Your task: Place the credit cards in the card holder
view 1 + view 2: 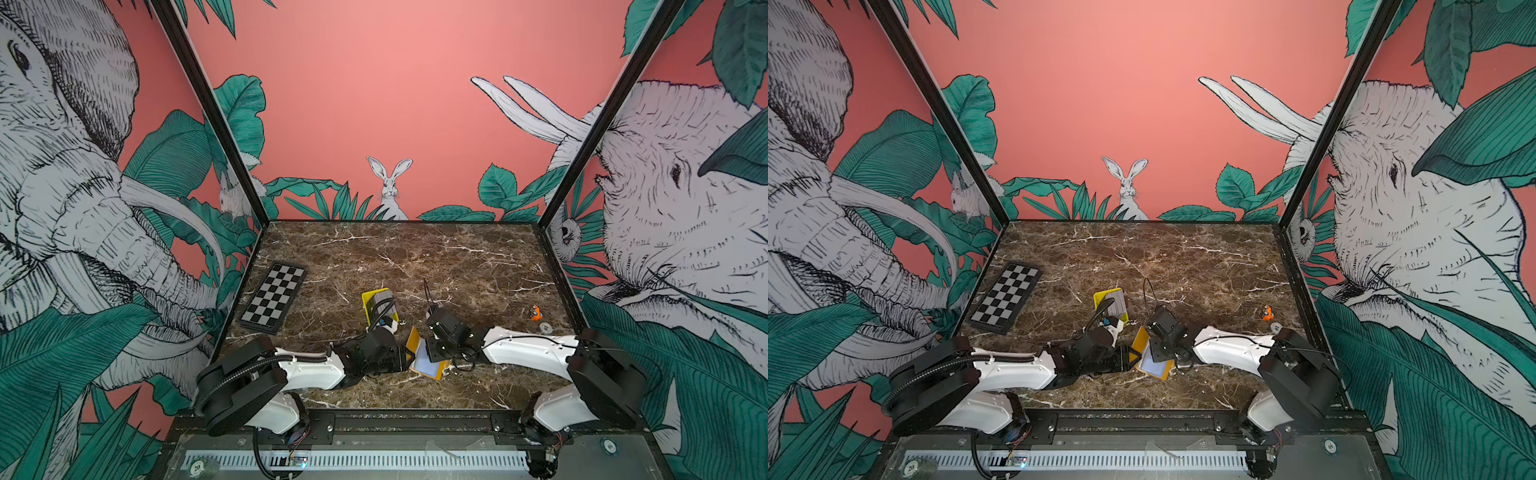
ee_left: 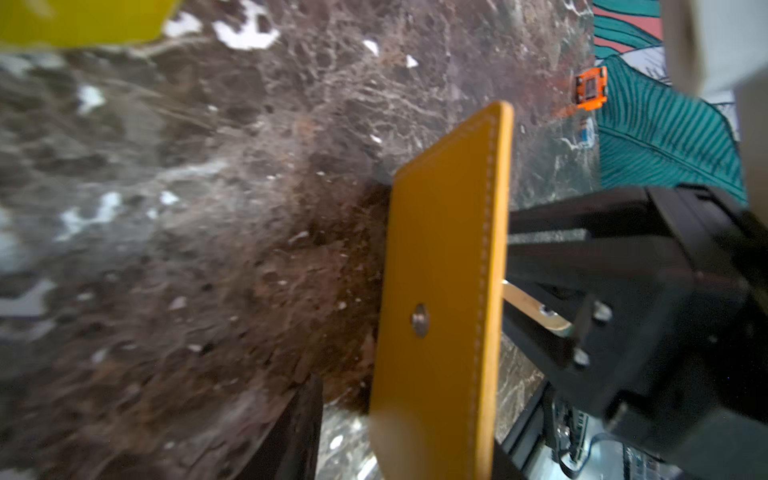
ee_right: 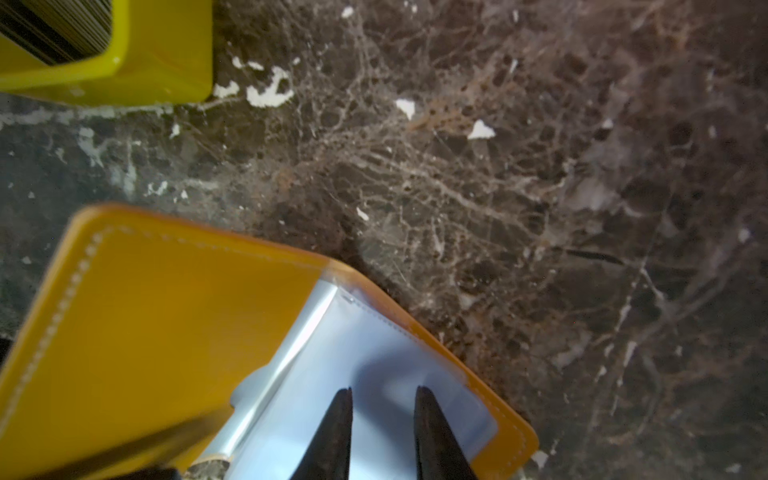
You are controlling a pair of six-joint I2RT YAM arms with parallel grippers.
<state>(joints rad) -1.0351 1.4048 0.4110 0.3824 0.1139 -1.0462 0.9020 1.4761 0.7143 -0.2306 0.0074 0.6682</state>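
The card holder lies open near the table's front middle, its clear sleeves facing up. One orange-yellow flap stands raised between the jaws of my left gripper. Marble shows between that flap and one finger, so the jaws are open around it. My right gripper hovers over the sleeves, narrowly open, with nothing between its fingers. The credit cards sit stacked in a yellow tray behind the holder.
The yellow plastic tray stands just behind my left arm. A checkerboard plate lies at the left. A small orange toy and a white disc sit at the right edge.
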